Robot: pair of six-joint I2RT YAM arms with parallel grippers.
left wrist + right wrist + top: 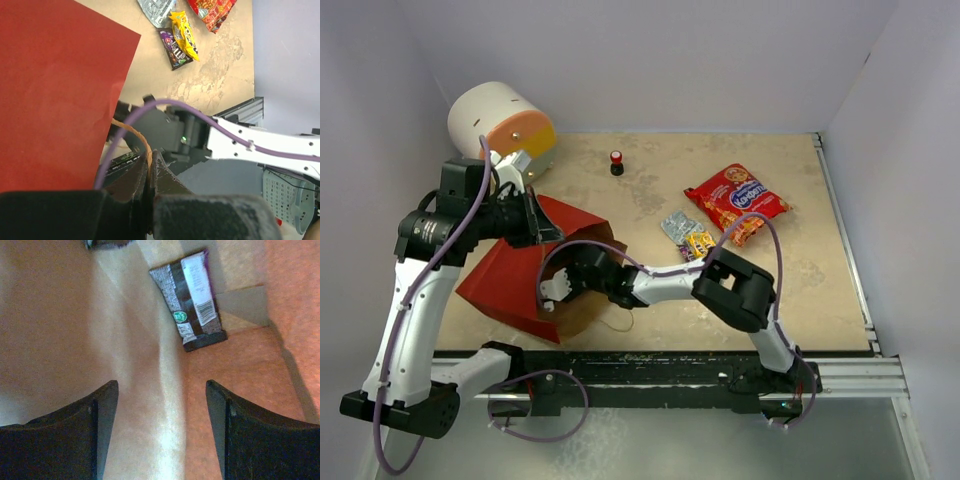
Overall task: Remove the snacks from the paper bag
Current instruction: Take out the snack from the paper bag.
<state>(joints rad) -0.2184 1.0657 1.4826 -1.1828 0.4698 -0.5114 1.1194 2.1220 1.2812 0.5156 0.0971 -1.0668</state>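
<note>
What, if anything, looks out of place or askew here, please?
The bag lies tipped on its side, not upright, its twine handle pinched in the left pincer. A dark packet lies inside it. The white cylinder at the far left also seems tipped over.

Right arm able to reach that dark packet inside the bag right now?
Probably yes: the right pincer is open inside the paper bag, the dark packet lies straight ahead, nothing between them.

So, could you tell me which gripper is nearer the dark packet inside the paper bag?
Right: the right gripper sits inside the bag, open toward the packet; the left gripper pinches the handle outside.
</note>
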